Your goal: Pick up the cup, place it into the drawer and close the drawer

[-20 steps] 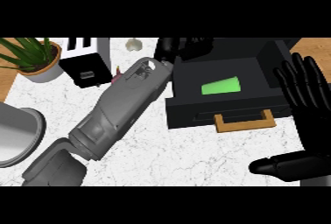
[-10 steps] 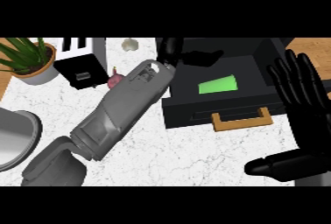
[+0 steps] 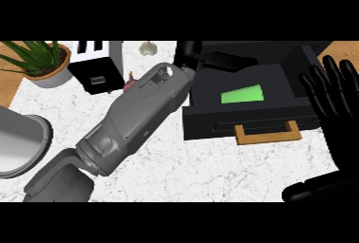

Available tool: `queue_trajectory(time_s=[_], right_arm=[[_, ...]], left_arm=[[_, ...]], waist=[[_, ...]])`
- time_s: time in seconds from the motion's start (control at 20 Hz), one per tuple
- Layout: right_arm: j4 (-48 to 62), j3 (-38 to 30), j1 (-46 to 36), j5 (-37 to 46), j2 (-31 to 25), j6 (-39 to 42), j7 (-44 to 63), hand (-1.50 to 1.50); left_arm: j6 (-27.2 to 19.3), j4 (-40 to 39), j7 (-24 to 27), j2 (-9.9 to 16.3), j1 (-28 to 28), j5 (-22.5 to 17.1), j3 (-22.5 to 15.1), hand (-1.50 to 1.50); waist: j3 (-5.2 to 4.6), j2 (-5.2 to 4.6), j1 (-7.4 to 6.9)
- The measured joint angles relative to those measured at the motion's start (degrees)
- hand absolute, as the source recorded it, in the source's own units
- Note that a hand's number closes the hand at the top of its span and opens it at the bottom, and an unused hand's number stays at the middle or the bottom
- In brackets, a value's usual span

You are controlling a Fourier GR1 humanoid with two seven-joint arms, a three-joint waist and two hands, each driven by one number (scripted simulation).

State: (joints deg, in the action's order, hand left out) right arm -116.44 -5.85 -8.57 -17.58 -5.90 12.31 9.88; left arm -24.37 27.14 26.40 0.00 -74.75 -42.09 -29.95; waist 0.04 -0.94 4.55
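Note:
The green cup (image 3: 242,94) lies inside the open black drawer (image 3: 210,124), apart from both hands. The drawer has a wooden handle (image 3: 267,133) on its front. My left forearm crosses the counter from the lower left. Its hand (image 3: 207,55) hovers over the drawer's back left corner with relaxed fingers and holds nothing. My right hand (image 3: 335,102) stands open at the right edge, fingers up, just right of the drawer; its thumb (image 3: 316,188) shows lower down.
A black and white toaster (image 3: 98,66) and a potted plant (image 3: 41,62) stand at the back left. A white paper-towel roll (image 3: 15,142) sits at the left edge. A small reddish thing (image 3: 129,83) peeks from behind my left forearm.
The left hand's fingers have spread out a little over the drawer's back. The cup, drawer and right hand have hardly moved.

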Motion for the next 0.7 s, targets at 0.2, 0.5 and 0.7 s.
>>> queue_trajectory(time_s=[0.2, 0.5, 0.7], right_arm=[[-1.1, -1.0, 1.2, -1.4, -1.2, 1.2, 0.5, 1.50], [-2.5, -1.5, 4.6, 0.2, -5.8, 7.1, -1.0, 1.50], [-4.2, -0.8, 5.5, 3.5, -7.9, 8.4, -0.3, 1.50]], left_arm=[[0.9, 3.1, -0.4, 0.2, 0.7, -1.7, 1.9, -1.50], [1.3, 10.0, -1.9, 3.8, 5.2, -2.6, 4.6, -1.50], [0.9, 17.3, -4.3, 8.3, 10.8, -3.4, 6.1, -1.50]], waist=[[-0.01, 0.57, -2.12], [-0.04, 1.21, -4.61], [-0.07, 1.48, -5.58]])
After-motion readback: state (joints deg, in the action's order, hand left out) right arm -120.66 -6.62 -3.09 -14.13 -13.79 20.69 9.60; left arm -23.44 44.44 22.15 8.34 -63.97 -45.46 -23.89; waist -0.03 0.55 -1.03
